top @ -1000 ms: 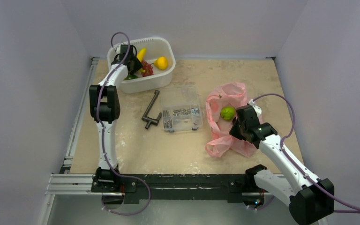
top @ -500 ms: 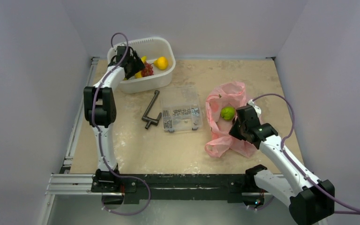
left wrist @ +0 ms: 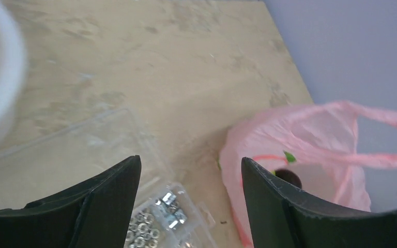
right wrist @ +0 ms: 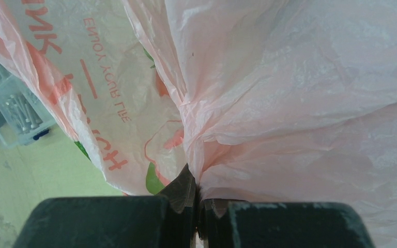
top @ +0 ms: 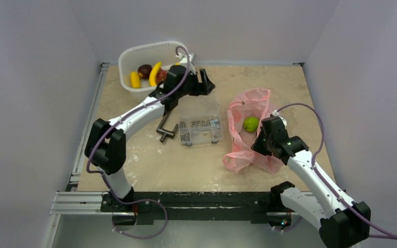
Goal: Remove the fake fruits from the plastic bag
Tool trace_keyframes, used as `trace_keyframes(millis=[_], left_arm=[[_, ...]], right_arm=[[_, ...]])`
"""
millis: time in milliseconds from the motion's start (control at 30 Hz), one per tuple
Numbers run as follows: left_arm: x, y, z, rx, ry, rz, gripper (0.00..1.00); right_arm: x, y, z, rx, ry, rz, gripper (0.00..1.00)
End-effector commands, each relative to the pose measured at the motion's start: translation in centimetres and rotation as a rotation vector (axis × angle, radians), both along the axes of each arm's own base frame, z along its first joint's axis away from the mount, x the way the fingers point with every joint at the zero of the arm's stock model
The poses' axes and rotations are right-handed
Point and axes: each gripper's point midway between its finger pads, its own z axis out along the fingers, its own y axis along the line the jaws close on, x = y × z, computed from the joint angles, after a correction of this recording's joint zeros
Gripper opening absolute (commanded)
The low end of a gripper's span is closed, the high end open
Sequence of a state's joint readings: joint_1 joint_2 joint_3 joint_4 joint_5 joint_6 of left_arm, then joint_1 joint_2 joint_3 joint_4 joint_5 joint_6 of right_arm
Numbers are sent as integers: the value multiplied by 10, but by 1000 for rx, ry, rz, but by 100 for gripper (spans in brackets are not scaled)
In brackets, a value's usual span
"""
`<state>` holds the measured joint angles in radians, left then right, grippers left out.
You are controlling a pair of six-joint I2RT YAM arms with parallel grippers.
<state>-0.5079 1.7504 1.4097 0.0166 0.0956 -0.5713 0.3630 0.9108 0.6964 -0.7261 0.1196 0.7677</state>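
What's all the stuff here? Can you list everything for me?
white tub: one, white, far left of the table
banana: one, yellow, in the tub
yellow fruit: two, yellow, in the tub
dark red fruit: one, dark red, in the tub
plastic bag: one, pink, right side
lime: one, green, inside the bag
screw box: one, clear, middle
metal tool: one, dark grey, left of the box
left gripper: black, open, empty
right gripper: black, shut on the bag

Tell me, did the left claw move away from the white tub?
Yes. The left gripper swung right, out of the white tub, and is now just beyond the clear screw box.
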Motion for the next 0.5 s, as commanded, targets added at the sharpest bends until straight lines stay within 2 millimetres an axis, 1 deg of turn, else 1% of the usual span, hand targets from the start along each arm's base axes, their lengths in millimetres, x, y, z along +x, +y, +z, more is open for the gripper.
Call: trace_keyframes(millis=[0,67,167,233,333,433,467], left_arm=[[-42,-61,26,25,-236,-239,70],[-68,-88,21,59,-287,-332,71],[-100,-121,7,58,-317,-446,71],[-119,-140,0,62,-330,-512,71],[-145,-168,-5,118,-400,-594,71],[-158,-191,-17,174,-419,-639,68],[-157,-196,-25,192,-403,-637,67]], right_arm=[[1,0,15,17,-43,11,0],[-1,1,15,21,-45,13,0],[-5,2,12,28,-28,20,0],[-7,3,9,33,-17,26,0],[-10,3,7,36,-14,28,0],[-12,1,5,33,-9,24,0],[-13,2,5,35,-9,26,0]])
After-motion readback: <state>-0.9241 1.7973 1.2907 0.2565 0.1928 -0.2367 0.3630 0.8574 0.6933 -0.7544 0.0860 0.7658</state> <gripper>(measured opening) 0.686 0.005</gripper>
